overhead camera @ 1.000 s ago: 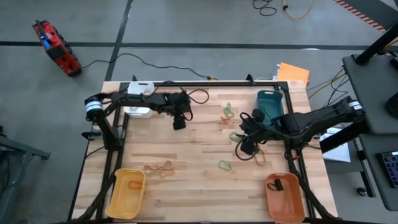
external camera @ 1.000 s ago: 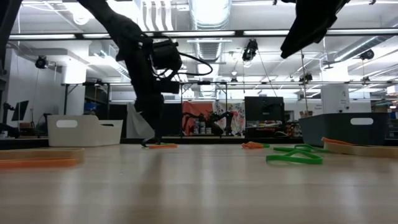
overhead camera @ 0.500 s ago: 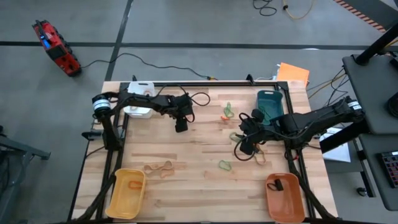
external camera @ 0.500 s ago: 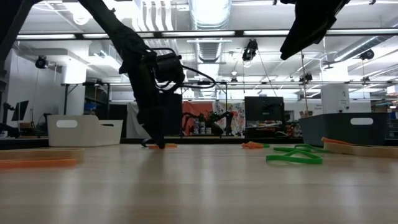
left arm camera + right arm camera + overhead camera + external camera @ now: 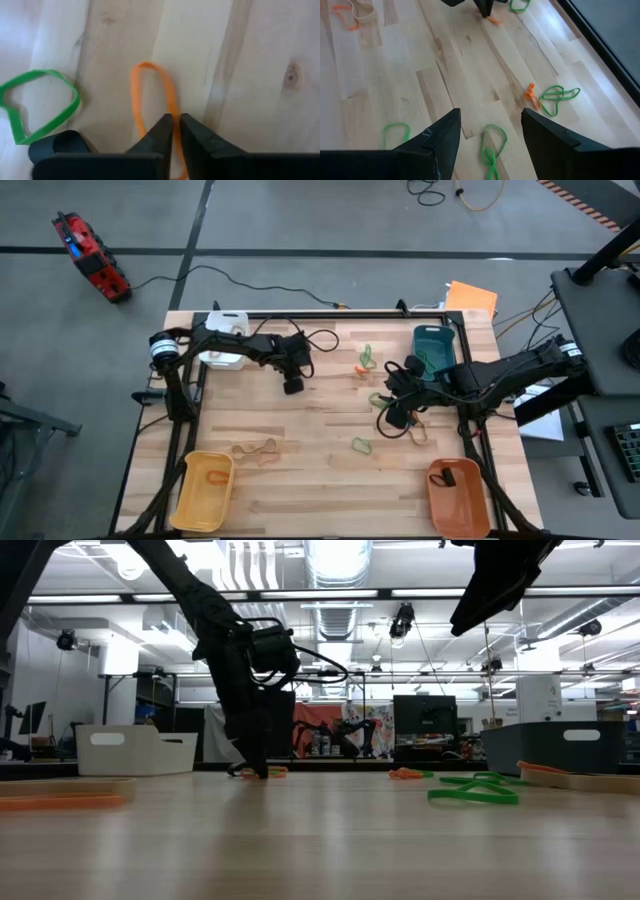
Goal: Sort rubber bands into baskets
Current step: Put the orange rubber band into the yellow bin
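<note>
1. Left gripper (image 5: 256, 772) down at the tabletop (image 5: 320, 850), on an orange band (image 5: 268, 773).
2. White basket (image 5: 135, 750) behind; green bands (image 5: 474, 794) lying right.
3. Right gripper (image 5: 495, 585) hanging high.

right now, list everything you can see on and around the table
rectangular plastic baskets: four; white, teal, yellow, orange; one near each table corner
loose thin rubber bands: roughly ten; green, orange, tan; scattered over the wooden table
sorted rubber bands: a few; green in the teal basket, orange one in the yellow basket, black one in the orange basket
red device: one, on the floor off the table's left
orange sheet: one, by the teal basket's corner
left claw: shut on an orange rubber band, down at the tabletop
right claw: open, above bands near the teal basket
</note>
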Controlling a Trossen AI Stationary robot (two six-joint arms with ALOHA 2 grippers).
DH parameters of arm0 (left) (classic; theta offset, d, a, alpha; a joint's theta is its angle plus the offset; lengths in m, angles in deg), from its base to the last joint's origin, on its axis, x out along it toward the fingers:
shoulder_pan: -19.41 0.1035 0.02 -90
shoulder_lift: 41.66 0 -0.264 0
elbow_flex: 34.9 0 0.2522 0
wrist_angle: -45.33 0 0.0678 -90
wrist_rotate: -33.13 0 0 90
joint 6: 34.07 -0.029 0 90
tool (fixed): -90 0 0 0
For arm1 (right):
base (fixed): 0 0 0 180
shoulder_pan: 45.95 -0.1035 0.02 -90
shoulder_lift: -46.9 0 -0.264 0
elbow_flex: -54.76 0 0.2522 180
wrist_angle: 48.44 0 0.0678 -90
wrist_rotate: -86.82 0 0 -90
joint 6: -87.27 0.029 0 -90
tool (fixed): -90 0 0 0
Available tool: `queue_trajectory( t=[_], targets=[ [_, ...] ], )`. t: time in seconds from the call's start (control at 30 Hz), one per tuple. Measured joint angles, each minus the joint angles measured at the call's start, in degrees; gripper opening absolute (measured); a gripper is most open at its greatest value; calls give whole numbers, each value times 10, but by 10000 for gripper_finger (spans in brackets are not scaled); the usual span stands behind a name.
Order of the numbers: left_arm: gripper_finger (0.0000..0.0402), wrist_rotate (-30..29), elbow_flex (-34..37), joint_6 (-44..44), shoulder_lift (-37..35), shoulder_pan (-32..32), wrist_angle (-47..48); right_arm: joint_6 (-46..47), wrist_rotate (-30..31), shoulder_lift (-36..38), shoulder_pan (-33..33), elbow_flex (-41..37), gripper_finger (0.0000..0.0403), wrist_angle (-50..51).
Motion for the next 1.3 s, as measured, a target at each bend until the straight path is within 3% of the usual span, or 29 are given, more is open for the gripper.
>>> queue_trajectory(
  t=[0.33, 0.8, 0.97, 1.13, 1.3],
  targets=[
    [0, -17, 2, 25, -14, -9, -8, 0, 0, 0, 0, 0, 199, 0],
    [0, -7, 3, 29, -112, -62, 23, -20, 0, 0, 0, -12, 199, -31],
    [1, -16, 6, 52, -107, -57, 12, -24, 0, 0, 0, -20, 199, -43],
    [28, -28, 7, 86, -79, -49, 5, -25, 0, 0, 0, -23, 199, -43],
    [70, -94, 7, 97, -58, -49, -1, -25, 0, 0, 0, -22, 199, -45]
  ],
)
